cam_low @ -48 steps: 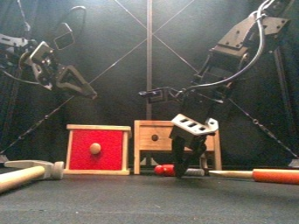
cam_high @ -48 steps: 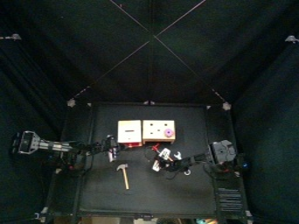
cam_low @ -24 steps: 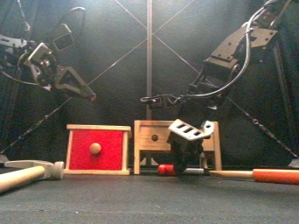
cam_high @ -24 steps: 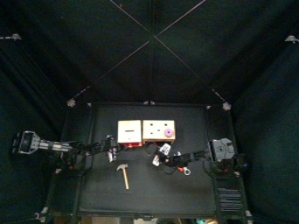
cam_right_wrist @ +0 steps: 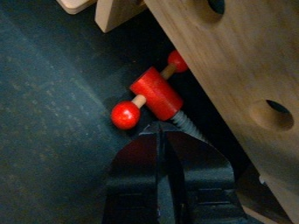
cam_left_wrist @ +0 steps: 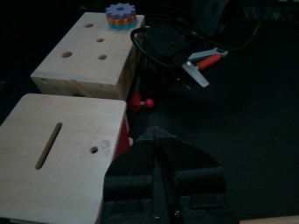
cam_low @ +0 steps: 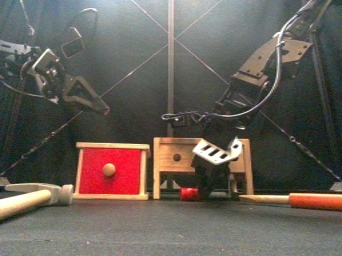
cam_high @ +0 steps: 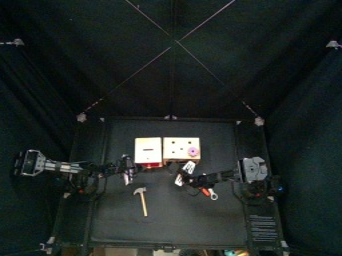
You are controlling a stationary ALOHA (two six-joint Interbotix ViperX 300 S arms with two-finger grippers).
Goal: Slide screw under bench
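The red screw [cam_right_wrist: 153,91] lies on the table at the foot of the wooden bench [cam_right_wrist: 239,48], one end just under the bench's edge. In the front view the screw [cam_low: 190,194] shows low between the legs of the bench [cam_low: 178,156]. My right gripper [cam_right_wrist: 165,133] is shut, its tips touching the screw's near side; it hangs in front of the bench in the front view [cam_low: 214,157]. My left gripper [cam_left_wrist: 160,144] is shut and empty, held up at the left [cam_low: 78,92], apart from the boxes.
A red-fronted box [cam_low: 111,171] stands left of the bench, with a slotted wooden top [cam_left_wrist: 56,157]. A purple gear [cam_left_wrist: 119,11] sits on the bench top. A hammer [cam_high: 138,198] lies front left, a red-handled screwdriver [cam_low: 315,201] front right.
My right gripper has moved in toward the bench; the screw already lay at the bench's foot. The left arm has not moved.
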